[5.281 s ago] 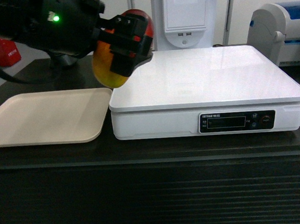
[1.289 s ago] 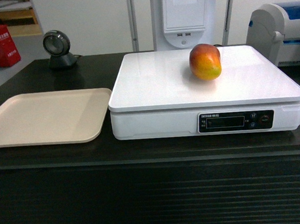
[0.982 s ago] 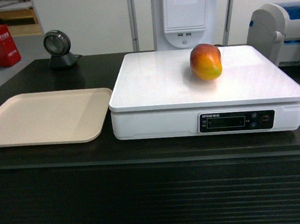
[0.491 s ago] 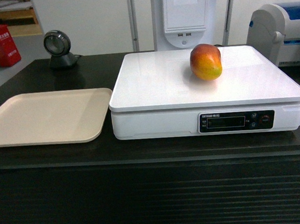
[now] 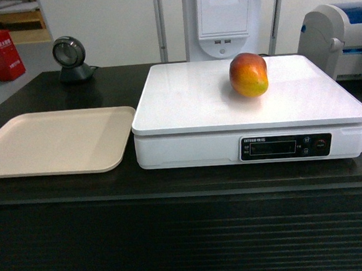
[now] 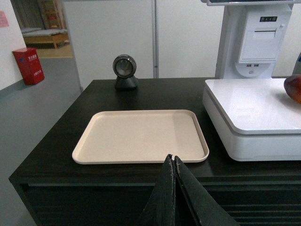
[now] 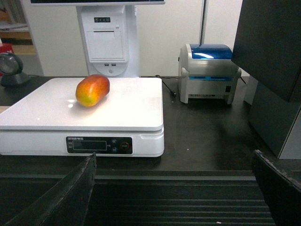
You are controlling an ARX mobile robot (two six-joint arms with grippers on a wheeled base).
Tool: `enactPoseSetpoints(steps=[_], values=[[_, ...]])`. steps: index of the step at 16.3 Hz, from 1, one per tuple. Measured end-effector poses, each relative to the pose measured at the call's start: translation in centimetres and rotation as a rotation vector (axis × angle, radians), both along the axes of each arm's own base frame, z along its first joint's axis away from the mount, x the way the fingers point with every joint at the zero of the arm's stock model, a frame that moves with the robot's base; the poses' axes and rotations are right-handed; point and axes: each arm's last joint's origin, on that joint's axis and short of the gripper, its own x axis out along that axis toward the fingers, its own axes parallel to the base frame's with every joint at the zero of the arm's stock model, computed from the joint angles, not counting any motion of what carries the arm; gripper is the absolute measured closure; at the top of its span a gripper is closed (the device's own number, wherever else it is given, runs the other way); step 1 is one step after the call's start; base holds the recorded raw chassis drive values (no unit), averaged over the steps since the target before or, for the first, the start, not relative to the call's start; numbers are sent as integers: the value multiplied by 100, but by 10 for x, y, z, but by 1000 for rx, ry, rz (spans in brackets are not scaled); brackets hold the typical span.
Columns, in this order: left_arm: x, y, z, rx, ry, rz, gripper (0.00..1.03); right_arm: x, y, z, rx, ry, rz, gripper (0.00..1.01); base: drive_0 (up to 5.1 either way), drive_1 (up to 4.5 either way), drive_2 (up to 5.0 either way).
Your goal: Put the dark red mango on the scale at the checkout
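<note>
The dark red mango (image 5: 248, 74) lies on the white platform of the scale (image 5: 185, 104), toward its back right, free of any gripper. The right wrist view has the mango (image 7: 92, 90) on the scale (image 7: 131, 108), and the left wrist view catches only its edge (image 6: 294, 87) at the right border. The scale stands on the black-topped checkout (image 5: 172, 180) with its ribbed front. My left gripper (image 6: 171, 157) is shut and empty, held back in front of the counter. My right gripper (image 7: 174, 162) is wide open and empty, also short of the counter's front edge. Neither gripper shows in the head view.
A beige tray (image 5: 53, 142) lies left of the scale. A small round grey scanner (image 5: 69, 57) stands at the counter's back left. A white receipt terminal (image 5: 224, 13) rises behind the scale, and a blue-topped label printer (image 7: 207, 73) sits to its right beside a dark box (image 7: 273, 70).
About five seconds ago my left gripper held the mango over the scale's left edge. Now the mango rests on the platform and the arm has left the head view; my left gripper is still moving slowly.
</note>
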Motion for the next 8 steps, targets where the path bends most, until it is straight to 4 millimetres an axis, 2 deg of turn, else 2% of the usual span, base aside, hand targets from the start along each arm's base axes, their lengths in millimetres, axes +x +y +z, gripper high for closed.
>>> enactPoseSetpoints(steps=[2, 3, 7, 8], values=[[-4, 0, 0, 0, -2, 0, 101, 0, 0, 0, 0, 0, 0, 3, 0, 0, 0], [-15, 0, 0, 0, -9, 1, 101, 0, 0, 0, 0, 0, 1, 3, 0, 0, 0], [-15, 0, -3, 0, 10, 0, 101, 0, 0, 0, 0, 0, 0, 3, 0, 0, 0], [-15, 0, -3, -2, 10, 0, 94, 0, 0, 0, 0, 0, 0, 3, 0, 0, 0]])
